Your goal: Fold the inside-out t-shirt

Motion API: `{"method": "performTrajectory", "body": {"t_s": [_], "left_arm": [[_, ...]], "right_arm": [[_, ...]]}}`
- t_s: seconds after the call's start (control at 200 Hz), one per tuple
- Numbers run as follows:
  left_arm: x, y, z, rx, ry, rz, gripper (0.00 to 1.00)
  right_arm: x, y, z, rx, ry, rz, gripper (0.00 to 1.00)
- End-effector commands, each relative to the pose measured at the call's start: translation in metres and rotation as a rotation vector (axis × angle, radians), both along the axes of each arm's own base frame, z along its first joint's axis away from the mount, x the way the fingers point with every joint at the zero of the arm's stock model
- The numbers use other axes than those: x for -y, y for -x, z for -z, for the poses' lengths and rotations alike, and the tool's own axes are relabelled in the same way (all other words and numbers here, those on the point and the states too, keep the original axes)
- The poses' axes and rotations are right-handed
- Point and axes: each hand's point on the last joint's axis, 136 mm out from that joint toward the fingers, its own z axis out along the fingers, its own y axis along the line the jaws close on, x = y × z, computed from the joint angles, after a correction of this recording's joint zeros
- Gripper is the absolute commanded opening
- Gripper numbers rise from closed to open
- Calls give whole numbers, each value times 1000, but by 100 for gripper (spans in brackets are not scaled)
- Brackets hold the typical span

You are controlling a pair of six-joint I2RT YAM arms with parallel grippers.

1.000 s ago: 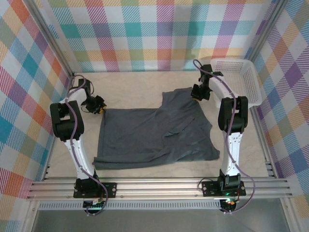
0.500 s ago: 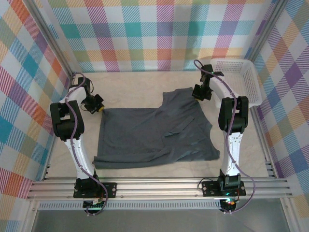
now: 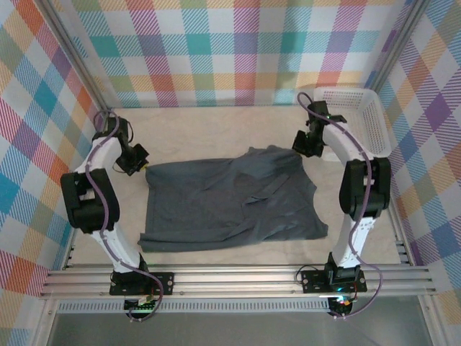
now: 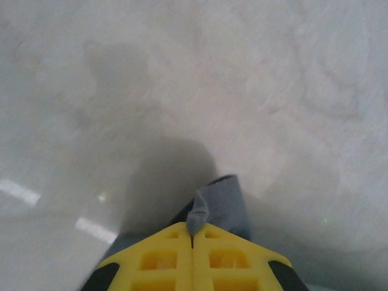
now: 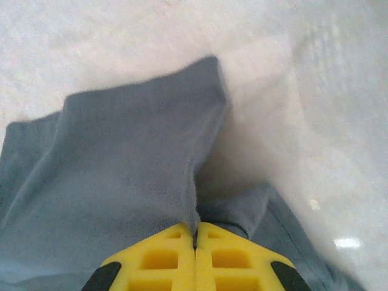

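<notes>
Plaid walls (image 3: 216,50) around plain t-shirt (image 3: 216,202)

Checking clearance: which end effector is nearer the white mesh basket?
The right end effector, shut on the dark blue-grey cloth t-shirt beside the white plastic mesh basket; the left end effector grips its opposite corner.

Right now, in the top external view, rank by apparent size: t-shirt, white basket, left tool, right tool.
1. t-shirt, clearly the largest, spread across the table.
2. white basket, far right corner.
3. left tool and right tool look about alike, so I'm not ranking them. Each is shut on a shirt edge.
</notes>
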Motion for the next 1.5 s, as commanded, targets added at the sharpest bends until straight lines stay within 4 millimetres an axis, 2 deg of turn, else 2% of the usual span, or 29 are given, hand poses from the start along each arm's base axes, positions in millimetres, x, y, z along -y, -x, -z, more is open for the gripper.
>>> {"method": "performTrajectory", "body": {"t_s": [0.0,0.055,0.125,0.285,0.375,0.48,0.59,0.705,0.805,0.89,1.02,1.1,1.165,1.265,1.36,1.425,1.495], "left_arm": [[-14,35,28,-116,-66,-58,0],[-14,45,37,-153,-72,-61,0],[-12,49,39,-166,-67,-53,0],[-16,46,11,-109,-91,-58,0],[-16,51,-2,-83,-102,-62,0],[-13,70,-4,-80,-114,-67,0],[-3,97,5,-92,-125,-51,0],[2,126,33,-169,-152,-23,0],[9,135,49,-210,-134,-17,0],[12,129,43,-175,-140,-13,8],[7,116,15,-87,-167,-27,20],[5,110,-2,-47,-185,-22,31],[7,107,-13,-16,-182,-12,40],[16,99,-30,67,-156,19,49],[27,93,-41,137,-126,47,53],[33,91,-45,164,-112,63,55],[36,90,-45,174,-108,74,56]], "right_arm": [[7,12,27,-44,3,45,0],[9,19,32,-70,10,46,0],[9,20,24,-63,13,40,0],[12,20,-14,7,21,46,0],[15,29,-21,23,24,61,0],[23,51,-7,-13,48,99,0],[28,81,22,-86,64,126,0],[31,107,49,-161,68,140,1],[32,115,54,-189,81,135,7],[34,113,43,-179,90,127,24],[30,99,13,-111,75,112,27],[29,90,-1,-81,69,107,29],[27,80,-8,-46,67,91,38],[28,62,-7,-30,83,83,53],[26,43,4,-46,95,74,63],[21,29,13,-51,84,55,67],[8,17,23,-62,39,20,66]]}}
